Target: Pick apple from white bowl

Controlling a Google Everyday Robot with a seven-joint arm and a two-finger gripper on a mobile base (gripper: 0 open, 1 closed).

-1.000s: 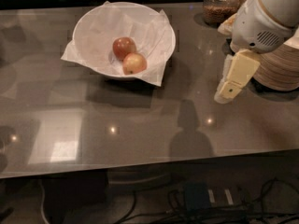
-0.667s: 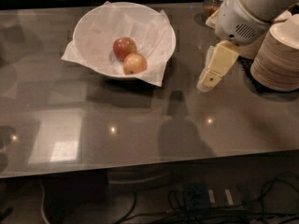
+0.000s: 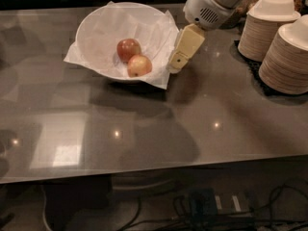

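Pincer point(image 3: 174, 65) beside white bowl point(image 3: 89, 37) — arm point(image 3: 211, 4) top cropped.

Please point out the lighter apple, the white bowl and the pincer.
apple point(image 3: 139, 65): camera view, its front side.
white bowl point(image 3: 81, 32): camera view, left rim.
pincer point(image 3: 174, 65): camera view, its tip, beside the bowl's right edge.
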